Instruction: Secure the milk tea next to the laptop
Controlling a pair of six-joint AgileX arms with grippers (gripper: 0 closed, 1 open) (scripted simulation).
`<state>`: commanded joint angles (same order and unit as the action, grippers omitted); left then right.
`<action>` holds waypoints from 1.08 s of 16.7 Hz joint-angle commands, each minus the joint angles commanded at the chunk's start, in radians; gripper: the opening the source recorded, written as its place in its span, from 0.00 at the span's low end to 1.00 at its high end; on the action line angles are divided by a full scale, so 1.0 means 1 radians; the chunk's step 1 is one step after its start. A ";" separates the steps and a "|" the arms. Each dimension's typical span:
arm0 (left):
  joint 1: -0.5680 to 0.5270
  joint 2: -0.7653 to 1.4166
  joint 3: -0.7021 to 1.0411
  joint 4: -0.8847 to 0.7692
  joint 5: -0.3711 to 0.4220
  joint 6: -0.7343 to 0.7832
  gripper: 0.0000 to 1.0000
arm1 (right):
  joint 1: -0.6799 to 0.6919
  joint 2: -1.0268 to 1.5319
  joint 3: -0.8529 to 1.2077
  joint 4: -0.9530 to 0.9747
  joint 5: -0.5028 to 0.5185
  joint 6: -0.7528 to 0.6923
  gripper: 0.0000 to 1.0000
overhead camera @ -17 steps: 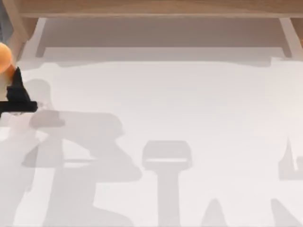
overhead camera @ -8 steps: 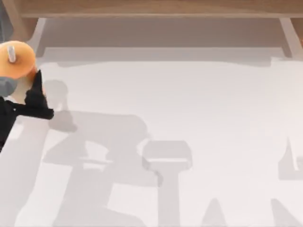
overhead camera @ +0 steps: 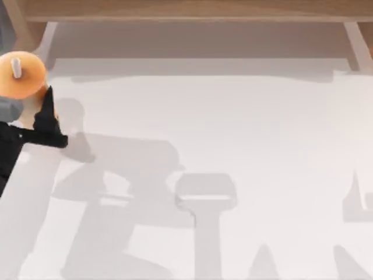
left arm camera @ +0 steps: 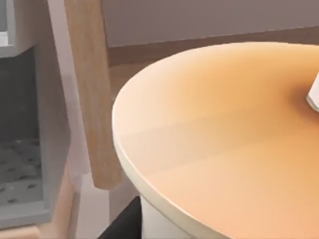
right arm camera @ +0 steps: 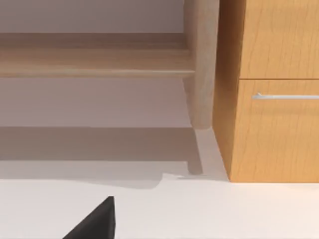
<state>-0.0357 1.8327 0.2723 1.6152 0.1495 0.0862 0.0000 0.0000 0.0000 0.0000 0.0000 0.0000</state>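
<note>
Top: my left gripper [overhead camera: 29, 111] at table's [overhead camera: 233, 146] far-left edge, black finger against the milk tea [overhead camera: 22, 74], apparently clamped on the cup; arm reaches in from the left | Left wrist: orange lid close under camera, straw [left arm camera: 314, 94] at edge | Right wrist: right arm parked, dark fingertip [right arm camera: 97, 221] above table, wooden cabinet [right arm camera: 271, 89] beyond; can't tell its jaw state.
</note>
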 joint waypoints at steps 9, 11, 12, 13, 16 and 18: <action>0.078 0.122 -0.013 0.094 -0.054 -0.076 0.00 | 0.000 0.000 0.000 0.000 0.000 0.000 1.00; 0.079 0.128 -0.017 0.093 -0.055 -0.078 0.00 | 0.000 0.000 0.000 0.000 0.000 0.000 1.00; 0.079 0.128 -0.017 0.093 -0.055 -0.078 0.00 | 0.000 0.000 0.000 0.000 0.000 0.000 1.00; 0.079 0.128 -0.017 0.093 -0.055 -0.078 0.00 | 0.000 0.000 0.000 0.000 0.000 0.000 1.00; 0.079 0.128 -0.017 0.093 -0.055 -0.078 0.15 | 0.000 0.000 0.000 0.000 0.000 0.000 1.00; 0.079 0.128 -0.017 0.093 -0.055 -0.078 0.30 | 0.000 0.000 0.000 0.000 0.000 0.000 1.00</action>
<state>0.0436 1.9611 0.2557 1.7080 0.0943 0.0083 0.0000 0.0000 0.0000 0.0000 0.0000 0.0000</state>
